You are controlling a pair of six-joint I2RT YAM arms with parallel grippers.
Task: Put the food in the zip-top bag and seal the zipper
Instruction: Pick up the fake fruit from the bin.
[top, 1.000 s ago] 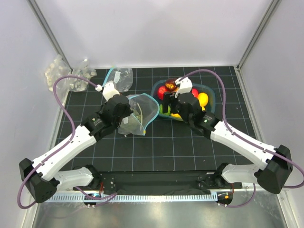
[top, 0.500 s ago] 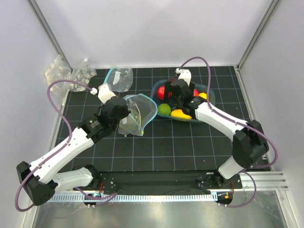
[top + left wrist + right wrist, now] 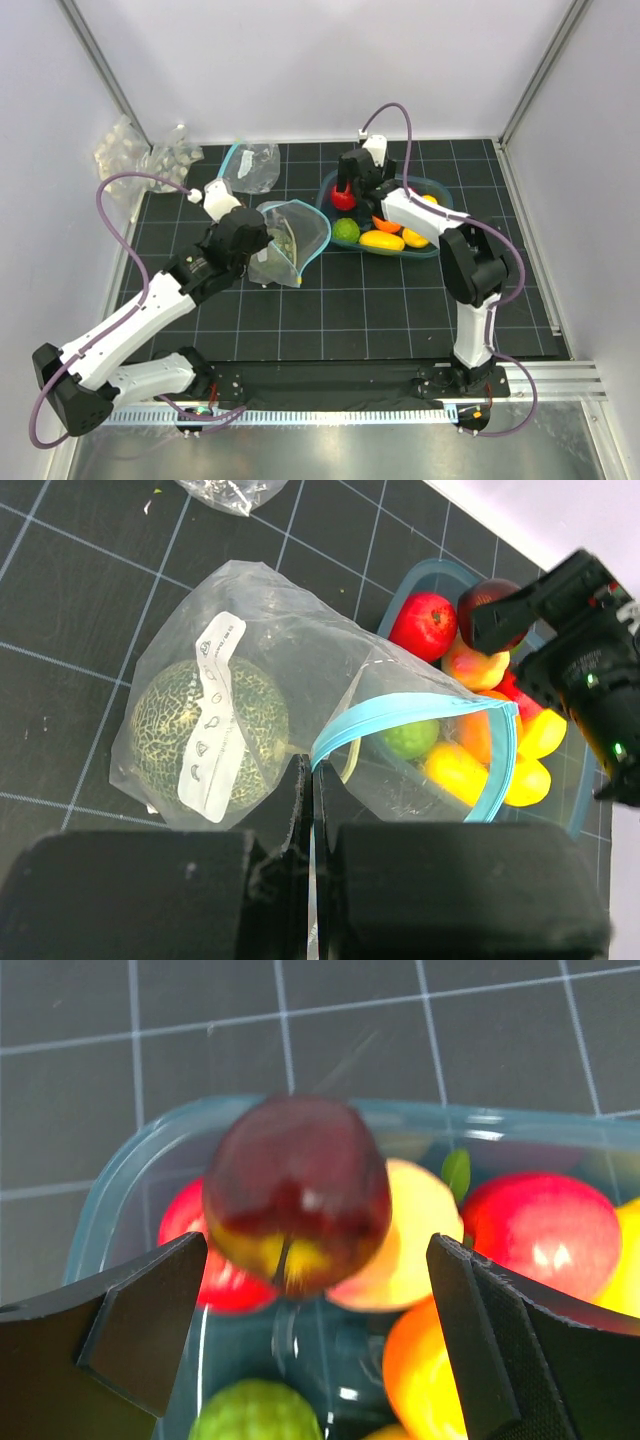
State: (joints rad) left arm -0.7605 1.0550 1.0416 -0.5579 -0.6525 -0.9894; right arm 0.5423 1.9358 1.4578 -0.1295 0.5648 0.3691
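Observation:
The zip-top bag (image 3: 292, 238) lies left of the tub, its mouth held open, with the dull-green melon (image 3: 205, 730) inside. My left gripper (image 3: 312, 780) is shut on the bag's mouth edge at the teal zipper (image 3: 400, 712); it also shows in the top view (image 3: 266, 233). My right gripper (image 3: 318, 1250) is open over the tub's back left corner (image 3: 349, 188). A dark red apple (image 3: 296, 1192), blurred, sits between its fingers without touching them. Below lie a red ball (image 3: 545, 1232), a green ball (image 3: 255, 1415) and an orange ball (image 3: 430, 1370).
The teal tub (image 3: 441, 238) holds several fruits, with a yellow lemon (image 3: 382, 241) at its front. A second clear bag (image 3: 252, 165) lies at the back. Packs of white lumps (image 3: 125, 160) sit at the back left against the wall.
My right arm has swung round and its gripper has moved back and down over the tub. My left gripper still holds the bag's mouth in about the same place.

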